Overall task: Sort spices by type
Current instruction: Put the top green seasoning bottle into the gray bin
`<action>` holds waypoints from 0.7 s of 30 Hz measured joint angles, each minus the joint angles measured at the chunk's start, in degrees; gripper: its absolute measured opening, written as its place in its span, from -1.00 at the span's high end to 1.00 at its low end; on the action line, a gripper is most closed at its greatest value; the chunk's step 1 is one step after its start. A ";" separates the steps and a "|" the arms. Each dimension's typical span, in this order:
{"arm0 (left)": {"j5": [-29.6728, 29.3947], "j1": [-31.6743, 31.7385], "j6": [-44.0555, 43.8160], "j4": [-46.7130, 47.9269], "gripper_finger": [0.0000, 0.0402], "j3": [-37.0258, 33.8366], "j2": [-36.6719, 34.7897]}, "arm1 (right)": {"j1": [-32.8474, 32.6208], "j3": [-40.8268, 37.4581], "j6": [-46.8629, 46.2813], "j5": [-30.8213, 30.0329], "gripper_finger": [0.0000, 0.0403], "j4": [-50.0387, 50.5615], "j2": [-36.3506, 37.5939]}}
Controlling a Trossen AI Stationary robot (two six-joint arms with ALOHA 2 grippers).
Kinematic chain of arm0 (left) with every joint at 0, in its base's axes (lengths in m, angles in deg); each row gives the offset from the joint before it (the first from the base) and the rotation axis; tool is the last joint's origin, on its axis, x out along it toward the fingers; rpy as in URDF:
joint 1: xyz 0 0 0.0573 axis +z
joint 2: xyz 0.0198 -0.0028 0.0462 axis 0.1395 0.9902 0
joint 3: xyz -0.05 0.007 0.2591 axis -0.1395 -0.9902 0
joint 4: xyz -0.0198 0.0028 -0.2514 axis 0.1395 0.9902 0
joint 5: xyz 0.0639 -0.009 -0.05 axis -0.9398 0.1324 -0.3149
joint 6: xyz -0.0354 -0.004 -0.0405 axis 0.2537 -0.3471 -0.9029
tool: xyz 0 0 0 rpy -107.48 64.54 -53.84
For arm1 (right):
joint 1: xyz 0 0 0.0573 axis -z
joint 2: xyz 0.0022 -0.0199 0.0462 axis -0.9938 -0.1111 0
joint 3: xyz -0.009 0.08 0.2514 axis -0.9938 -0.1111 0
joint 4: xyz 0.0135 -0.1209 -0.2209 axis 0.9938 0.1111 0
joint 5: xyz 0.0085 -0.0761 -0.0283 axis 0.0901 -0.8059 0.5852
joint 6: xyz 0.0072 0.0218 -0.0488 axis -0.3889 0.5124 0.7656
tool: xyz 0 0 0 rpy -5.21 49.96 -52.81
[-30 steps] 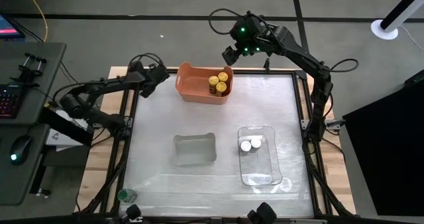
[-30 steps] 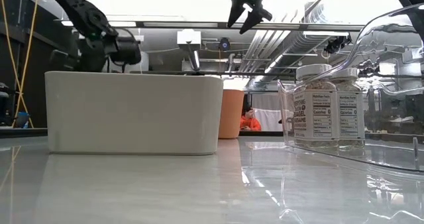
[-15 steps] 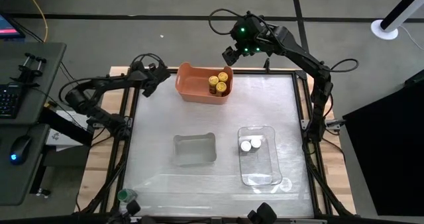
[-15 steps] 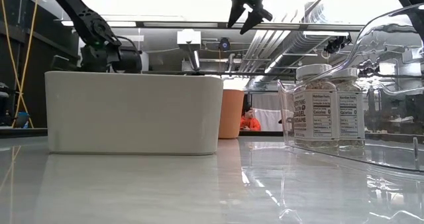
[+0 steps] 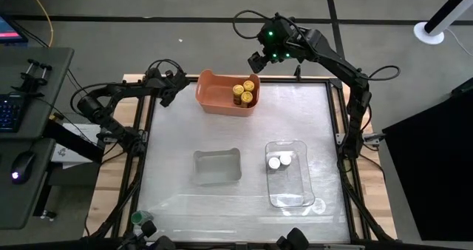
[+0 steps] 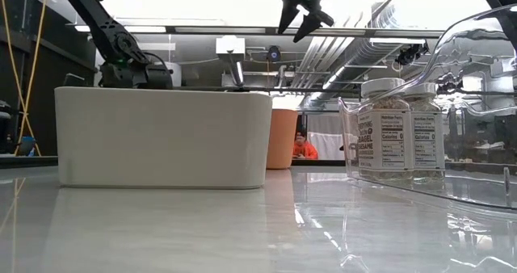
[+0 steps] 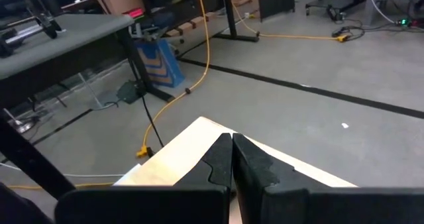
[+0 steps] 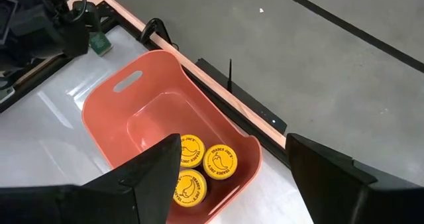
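Note:
Three yellow-capped spice jars point(image 5: 244, 92) stand on their bases in the right end of the orange bin point(image 5: 219, 95); the right wrist view shows them point(image 8: 204, 164) from above. Two white-capped jars point(image 5: 279, 160) stand in the clear tray point(image 5: 290, 191), and the low view shows them point(image 6: 396, 132) too. A green-capped jar point(image 5: 140, 218) sits at the table's near left corner. My right gripper point(image 5: 256, 63) hangs open, high above the bin's far right side point(image 8: 245, 177). My left gripper point(image 5: 171, 87) is shut and holds nothing, at the table's far left corner point(image 7: 231, 159).
A grey tray point(image 5: 217, 166) stands in the middle of the table, left of the clear tray; in the low view it point(image 6: 161, 136) hides most of the far side. A desk with a keyboard and mouse point(image 5: 22, 165) stands left of the table.
My left gripper, still shut, has sunk a little beside the bin's left end, and its arm's elbow has swung toward the table's far edge. The right arm and the jars have kept still.

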 joint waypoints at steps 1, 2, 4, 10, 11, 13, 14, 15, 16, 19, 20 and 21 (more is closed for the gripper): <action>0.01 0.00 -0.28 0.00 1.00 0.00 0.00 | 0.00 0.00 -0.28 0.00 -0.33 0.00 0.00; 0.07 -0.01 -0.60 0.02 1.00 0.00 0.00 | 0.00 0.00 -0.41 0.04 -0.33 0.00 0.00; 0.77 -0.04 -0.99 -0.03 1.00 0.00 -0.01 | 0.00 0.00 -0.42 0.20 -0.33 0.02 0.00; 4.32 -0.15 -1.33 -0.28 1.00 0.11 1.16 | -0.02 0.00 -1.06 0.24 -0.33 0.06 0.00; 4.17 -0.41 -1.34 -0.27 1.00 0.13 1.41 | -0.02 0.00 -1.05 0.36 -0.33 0.08 0.00; 3.92 -0.92 -1.32 -0.32 1.00 0.19 1.70 | -0.02 0.00 -1.07 0.67 -0.33 0.16 0.00; 4.05 -1.02 -1.32 -0.30 1.00 0.20 1.69 | -0.02 0.00 -1.05 0.86 -0.33 0.20 0.00; 4.15 -1.33 -1.32 -0.22 1.00 0.20 1.68 | -0.02 0.00 -1.06 1.07 -0.33 0.22 0.00; 4.20 -1.71 -1.30 -0.08 1.00 0.20 1.70 | -0.02 0.00 -1.05 1.04 -0.33 0.22 0.00; 4.37 -2.95 0.18 0.50 1.00 0.17 1.68 | -0.02 0.00 -1.03 1.05 -0.33 0.22 0.00; 4.39 -3.50 1.09 0.50 1.00 0.17 1.68 | -0.02 0.00 -1.03 1.05 -0.33 0.22 0.00; 4.40 -4.12 1.97 0.50 1.00 0.17 1.68 | -0.02 0.00 -1.01 1.05 -0.33 0.22 0.00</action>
